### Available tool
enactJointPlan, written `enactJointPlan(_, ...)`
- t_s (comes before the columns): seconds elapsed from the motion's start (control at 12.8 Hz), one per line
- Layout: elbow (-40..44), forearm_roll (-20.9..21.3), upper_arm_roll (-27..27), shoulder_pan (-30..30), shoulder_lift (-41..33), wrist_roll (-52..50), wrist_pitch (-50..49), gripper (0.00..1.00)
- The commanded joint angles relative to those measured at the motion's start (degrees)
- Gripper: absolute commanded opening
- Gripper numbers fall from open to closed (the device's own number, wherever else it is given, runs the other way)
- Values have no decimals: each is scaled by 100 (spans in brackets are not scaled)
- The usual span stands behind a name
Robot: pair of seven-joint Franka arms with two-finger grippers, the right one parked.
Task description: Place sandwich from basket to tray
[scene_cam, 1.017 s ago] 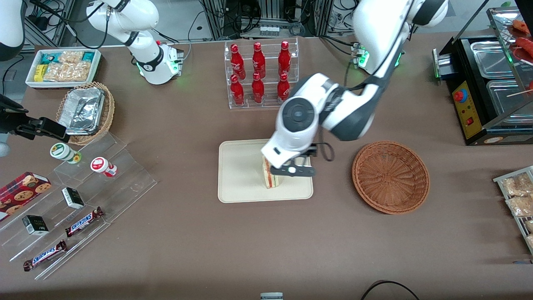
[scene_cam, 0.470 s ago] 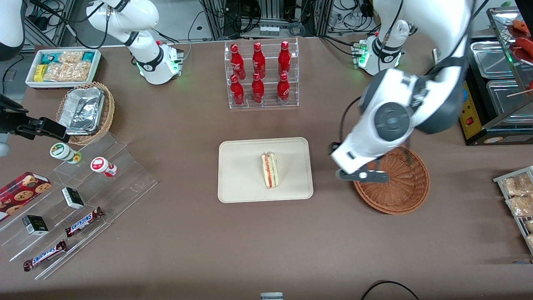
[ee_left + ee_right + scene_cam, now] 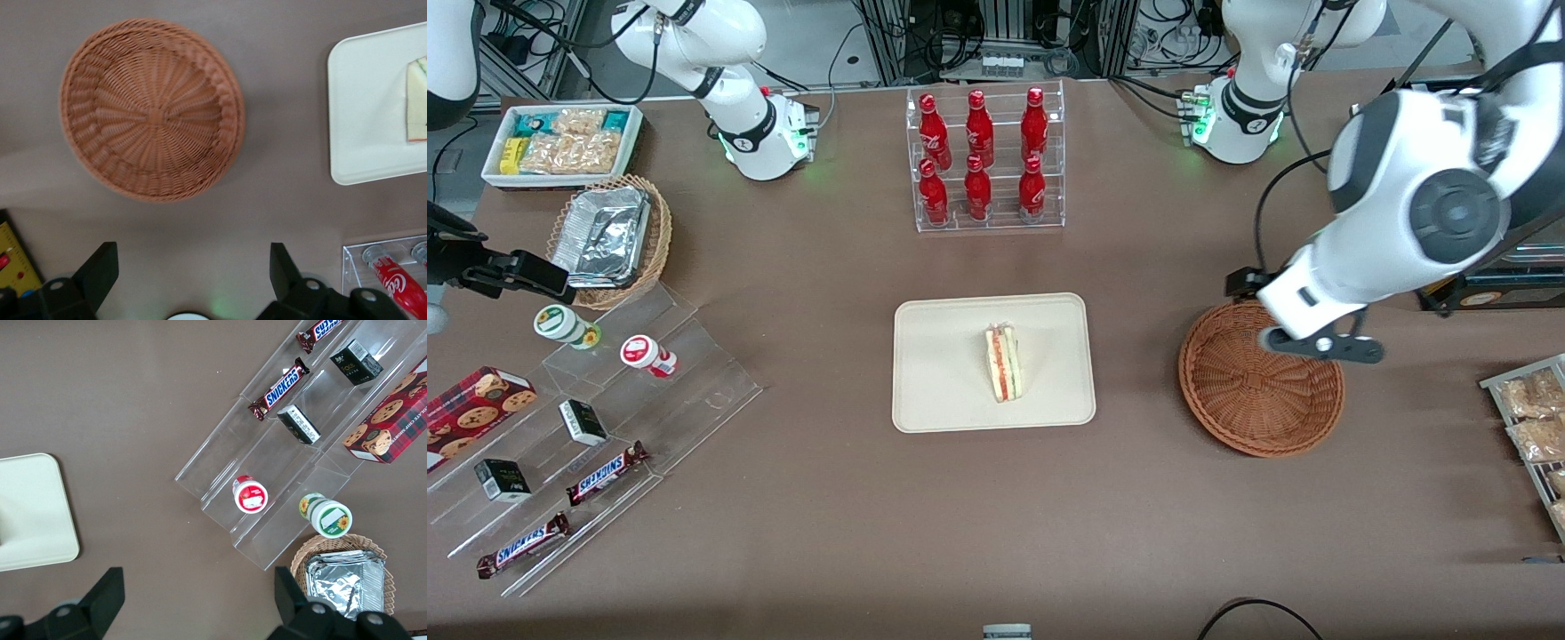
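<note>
The triangular white-bread sandwich with pink-red and pale green filling stands on its edge near the middle of the flat cream-beige rectangular tray, touching nothing else, so the placing looks done. The round reddish-brown woven wicker basket holds nothing and sits on the brown table toward the working arm's end, well apart from the tray. The left arm's gripper hangs above the basket's rim; in the wrist view its two black fingers are spread wide with nothing between them. The step in hand looks like the retreat: it would be done well by lifting clear at height, away from the tray, with the jaws open, leaving the upright wedge undisturbed.
</note>
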Motion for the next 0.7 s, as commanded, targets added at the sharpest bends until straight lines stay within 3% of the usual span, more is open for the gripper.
enactJointPlan(0.0, -191, 72, -117, 491, -484, 353, -355, 100)
enactJointPlan(0.23, -156, 185, -678, 1300, -827, 433, -707, 100)
enactJointPlan(0.63, -7, 257, -671, 1627, -1092, 425, -849, 100)
